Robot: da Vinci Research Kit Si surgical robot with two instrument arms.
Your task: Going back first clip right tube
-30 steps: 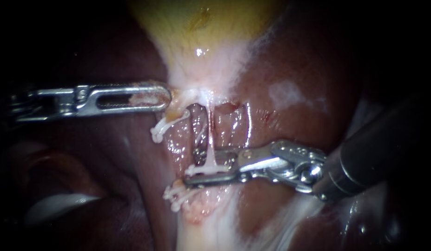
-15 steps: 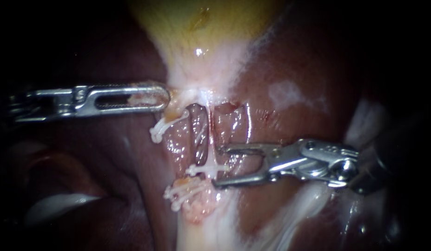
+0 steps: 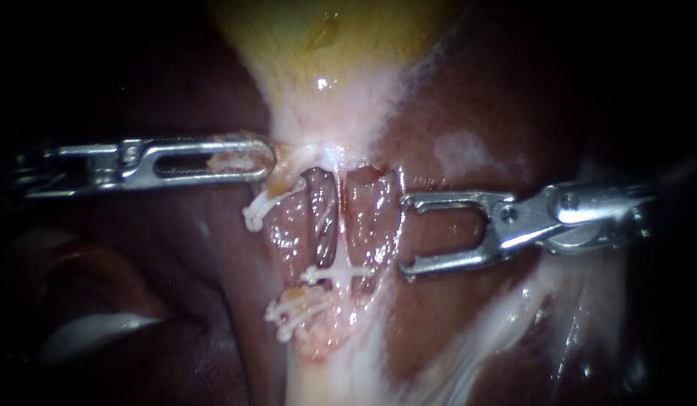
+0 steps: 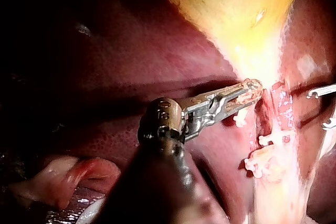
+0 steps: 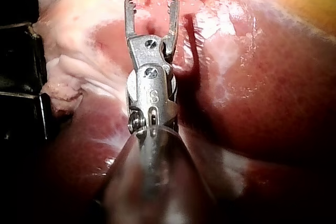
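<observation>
right instrument (image 3: 405,234): jaws wide apart and empty. the tips stand just beside the right tube (image 3: 367,218), on the side away from the left instrument, and do not appear to touch it. the right wrist view confirms a clear gap between the jaws.

clip (image 3: 339,272): white, lying crosswise on the lower part of the right tube. it sits between the gallbladder (image 3: 325,45) neck and a cluster of further clips (image 3: 294,307). it looks seated square. whether it closes fully round the tube cannot be told.

left instrument (image 3: 262,158): jaws closed on the gallbladder at its neck, with a scrap of pale tissue showing through the slot. it holds the field taut over the liver (image 3: 506,113).

step in hand, as judged: taking the right instrument back from the placed clip.

recommendations:
- draw the right instrument out along its own shaft line, jaws open, until the lower tip is clear of the tube and the clip's end.
- make no sideways sweep. the lower tip is near the clip and could snag or turn it.
- keep the left instrument's tension even. slack or a tug would shift the tube against the open tips.
</observation>
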